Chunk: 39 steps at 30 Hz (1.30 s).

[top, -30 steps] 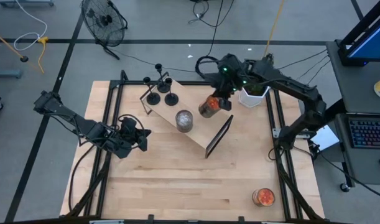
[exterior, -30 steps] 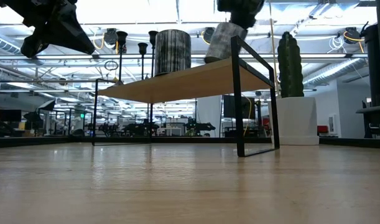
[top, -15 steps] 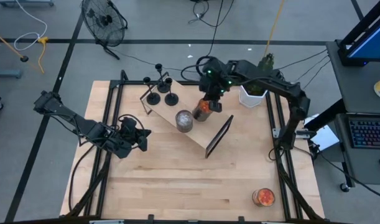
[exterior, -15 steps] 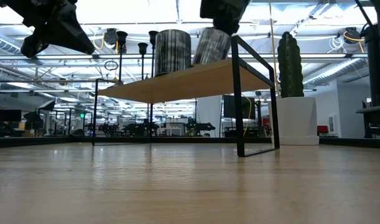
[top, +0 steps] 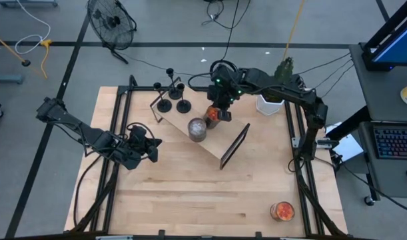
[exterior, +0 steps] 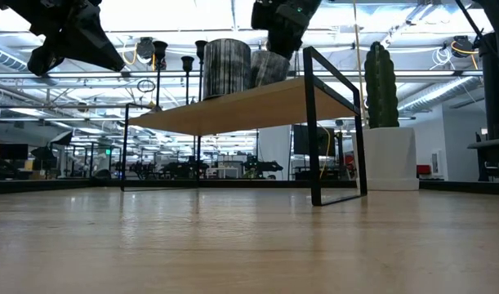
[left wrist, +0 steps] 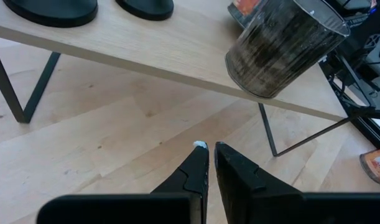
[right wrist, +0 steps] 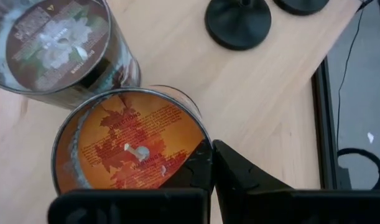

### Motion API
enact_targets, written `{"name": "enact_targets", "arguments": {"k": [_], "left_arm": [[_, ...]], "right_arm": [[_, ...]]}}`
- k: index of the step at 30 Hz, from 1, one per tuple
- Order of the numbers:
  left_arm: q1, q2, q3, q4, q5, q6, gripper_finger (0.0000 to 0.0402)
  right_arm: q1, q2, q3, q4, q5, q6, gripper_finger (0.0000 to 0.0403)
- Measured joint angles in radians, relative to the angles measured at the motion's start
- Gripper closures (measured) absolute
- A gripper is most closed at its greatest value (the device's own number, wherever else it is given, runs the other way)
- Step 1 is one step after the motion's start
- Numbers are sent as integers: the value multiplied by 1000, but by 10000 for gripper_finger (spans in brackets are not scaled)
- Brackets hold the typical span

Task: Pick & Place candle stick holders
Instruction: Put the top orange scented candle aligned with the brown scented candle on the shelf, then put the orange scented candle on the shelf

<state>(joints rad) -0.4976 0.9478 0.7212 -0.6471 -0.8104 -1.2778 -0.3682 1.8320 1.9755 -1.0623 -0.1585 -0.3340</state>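
Three black candle stick holders [top: 174,100] stand by their round bases on the far left end of a wooden shelf [top: 213,145]. They also show in the low view [exterior: 160,61]. My right gripper [top: 217,107] is over the shelf, shut on an orange candle jar [right wrist: 124,146] that stands right beside a grey candle jar [top: 197,129]. My left gripper [top: 152,148] is shut and empty, above the table to the left of the shelf. My right gripper holds the orange jar by its rim [right wrist: 201,142], on the side away from the grey jar, one finger [right wrist: 199,169] inside the jar and one outside. The fingers come from above, pointing down. The jar is about upright; I cannot tell whether its bottom [exterior: 265,80] rests on the shelf.
A white pot with a cactus [top: 270,101] stands at the table's far right. A second orange jar [top: 282,211] stands near the front right corner. The shelf has black metal legs [exterior: 316,122]. Bare table [top: 183,193] lies toward the near edge.
My right gripper has carried the orange jar toward the table's left along the shelf and lowered it, so that it now stands close against the grey jar. The jar, tilted before, has come nearer upright.
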Motion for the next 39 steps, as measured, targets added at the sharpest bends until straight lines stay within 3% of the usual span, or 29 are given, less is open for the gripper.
{"name": "enact_targets", "arguments": {"k": [9, 23, 33, 39], "left_arm": [[0, 0, 0, 0, 0, -2, 369], [0, 0, 0, 1, 1, -1, 369], [0, 0, 0, 1, -1, 50, 369], [0, 0, 0, 1, -1, 100, 369]], "right_arm": [[10, 0, -1, 10, 0, 0, 393], [11, -11, -2, 64, 3, 0, 315], [31, -194, -2, 82, 54, 23, 316], [83, -330, -2, -73, 54, 140, 346]]}}
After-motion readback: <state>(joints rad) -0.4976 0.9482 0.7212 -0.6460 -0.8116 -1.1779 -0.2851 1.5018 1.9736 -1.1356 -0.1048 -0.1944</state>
